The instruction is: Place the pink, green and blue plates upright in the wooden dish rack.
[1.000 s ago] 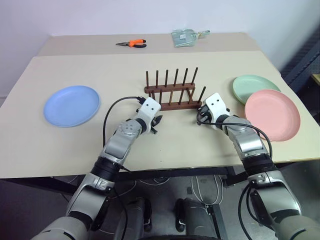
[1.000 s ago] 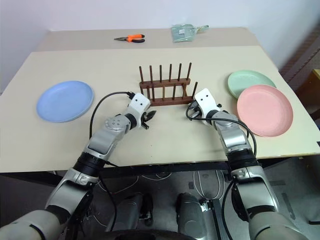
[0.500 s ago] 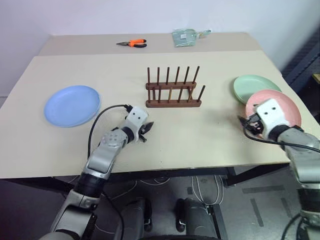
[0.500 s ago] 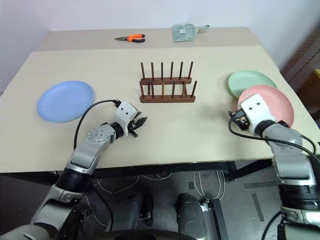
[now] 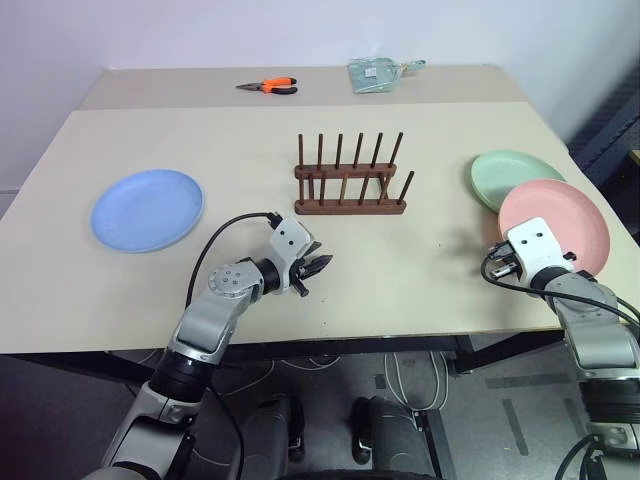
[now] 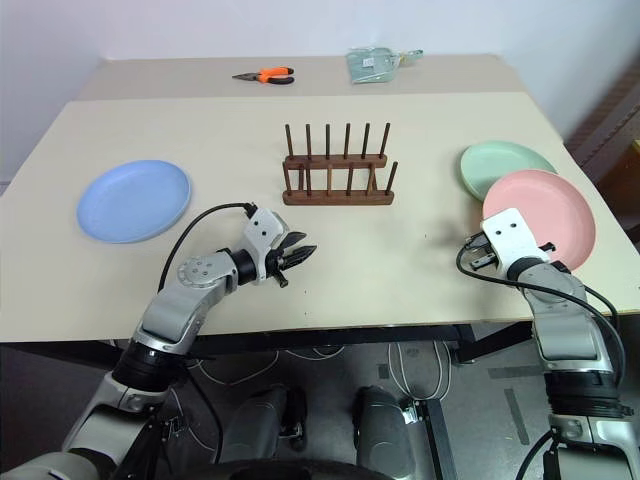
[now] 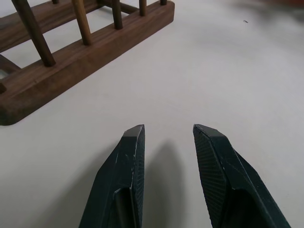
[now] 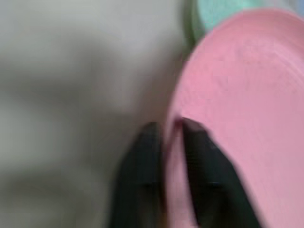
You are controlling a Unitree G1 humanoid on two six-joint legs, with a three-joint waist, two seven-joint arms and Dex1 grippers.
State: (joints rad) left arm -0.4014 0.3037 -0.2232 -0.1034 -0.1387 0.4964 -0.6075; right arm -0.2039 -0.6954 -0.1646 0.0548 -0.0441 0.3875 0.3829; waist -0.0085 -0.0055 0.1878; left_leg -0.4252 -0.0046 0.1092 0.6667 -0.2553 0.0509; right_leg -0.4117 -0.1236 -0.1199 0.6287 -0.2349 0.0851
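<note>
right gripper [image 8: 167, 127]: has swung away from the wooden dish rack [image 5: 350, 183] to the near rim of the pink plate [image 5: 556, 220]; fingers now pinched on that rim, one above, one below. judged: first plate is being taken up.
left gripper [image 7: 167, 134]: has drawn back from the rack, fingers narrowly apart, empty, rack just ahead.
green plate [image 5: 516, 176]: beyond the pink plate, partly under it.
blue plate [image 5: 146, 209]: well off to the left gripper's outer side, flat.
rack: all slots free.
surface [image 5: 420, 270]: bare between right gripper and rack; pink plate sits near the front and right edges.
</note>
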